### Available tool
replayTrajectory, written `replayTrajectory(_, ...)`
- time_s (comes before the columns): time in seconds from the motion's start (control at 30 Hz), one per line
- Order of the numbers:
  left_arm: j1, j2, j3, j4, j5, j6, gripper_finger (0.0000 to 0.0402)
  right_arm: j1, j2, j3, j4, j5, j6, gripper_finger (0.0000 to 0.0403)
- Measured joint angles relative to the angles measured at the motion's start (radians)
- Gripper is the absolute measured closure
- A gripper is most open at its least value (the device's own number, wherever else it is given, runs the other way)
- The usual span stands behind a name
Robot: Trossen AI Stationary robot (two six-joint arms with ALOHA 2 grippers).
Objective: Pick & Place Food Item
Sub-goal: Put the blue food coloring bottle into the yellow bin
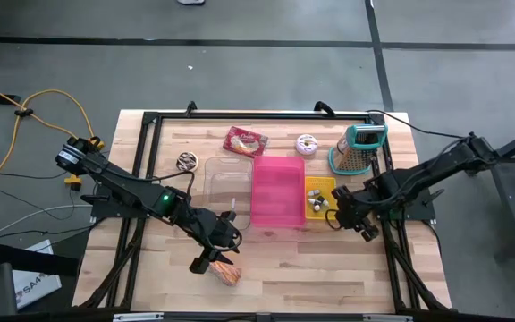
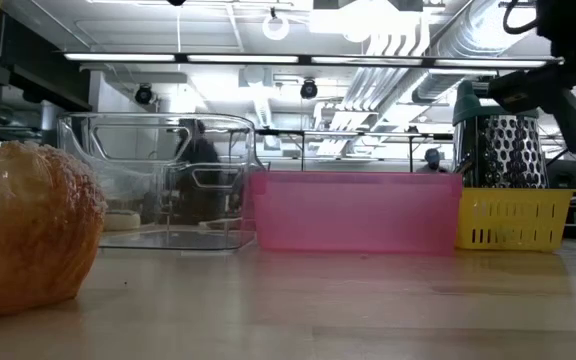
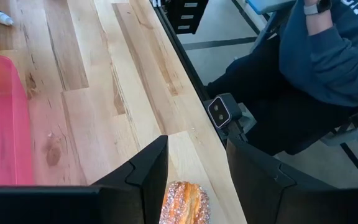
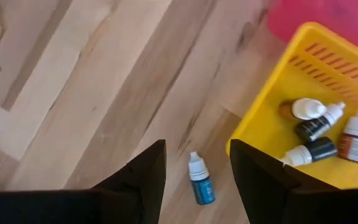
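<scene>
A sugar-crusted pastry (image 1: pixel 228 274) lies on its underside on the wooden table near the front edge; it fills the left of the low view (image 2: pixel 23 235). My left gripper (image 1: pixel 213 259) hovers part open well above the table, and the pastry (image 3: pixel 185 202) shows between and below the two fingers (image 3: pixel 194 146). My right gripper (image 1: pixel 340 217) hangs part open beside the yellow basket (image 1: pixel 320 195), over a small blue dropper bottle (image 4: pixel 201 182) that lies on the table.
A pink bin (image 1: pixel 278 190) stands mid-table with a clear container (image 1: pixel 226 179) on its left and the yellow basket of small bottles (image 4: pixel 319 134) on its right. A grater (image 1: pixel 358 148), a donut (image 1: pixel 307 143) and wrapped food (image 1: pixel 244 140) lie at the back. A person (image 3: pixel 328 56) sits beyond the table's front edge.
</scene>
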Motion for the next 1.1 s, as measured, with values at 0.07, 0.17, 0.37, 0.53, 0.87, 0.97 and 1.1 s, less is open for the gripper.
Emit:
replayTrajectory(0.07, 0.000, 0.000, 0.000, 0.000, 0.000, 0.000, 0.0242, 0.025, 0.004, 0.000, -0.018, 0.040, -0.045, 0.0237)
replayTrajectory(0.17, 0.000, 0.000, 0.000, 0.000, 0.000, 0.000, 0.0242, 0.044, 0.010, 0.000, -0.053, 0.158, -0.109, 0.0237)
replayTrajectory(0.37, 0.000, 0.000, 0.000, 0.000, 0.000, 0.000, 0.0242, 0.044, 0.011, 0.000, -0.120, 0.176, -0.073, 0.0237)
replayTrajectory(0.53, 0.000, 0.000, 0.000, 0.000, 0.000, 0.000, 0.0242, 0.045, 0.011, -0.013, -0.168, 0.130, -0.074, 0.0237)
replayTrajectory(0.87, 0.000, 0.000, 0.000, 0.000, 0.000, 0.000, 0.0242, 0.109, 0.040, -0.045, -0.148, 0.150, -0.068, 0.0237)
replayTrajectory(0.97, 0.000, 0.000, 0.000, 0.000, 0.000, 0.000, 0.0242, 0.117, 0.064, -0.045, -0.140, 0.151, -0.068, 0.0237)
replayTrajectory(1.1, 0.000, 0.000, 0.000, 0.000, 0.000, 0.000, 0.0242, 0.119, 0.110, -0.045, -0.125, 0.153, -0.069, 0.0237)
